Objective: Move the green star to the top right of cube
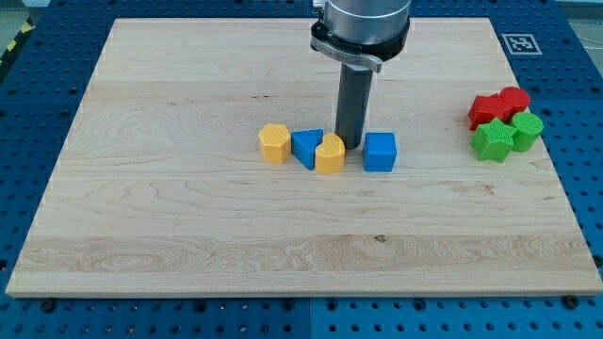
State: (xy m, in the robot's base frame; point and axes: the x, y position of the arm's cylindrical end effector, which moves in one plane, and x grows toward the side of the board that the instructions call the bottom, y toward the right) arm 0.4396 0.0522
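The green star (493,139) lies near the board's right edge, touching a green block (527,128) to its right and two red blocks (499,104) just above. The blue cube (380,152) sits at the board's middle. My tip (352,143) stands just left of the blue cube's upper left corner, between it and a yellow heart-shaped block (330,154). The tip is far to the left of the green star.
A blue triangular block (306,147) and a yellow hexagonal block (274,143) line up left of the yellow heart. The wooden board (188,235) rests on a blue perforated table. A fiducial marker (519,42) lies at the top right.
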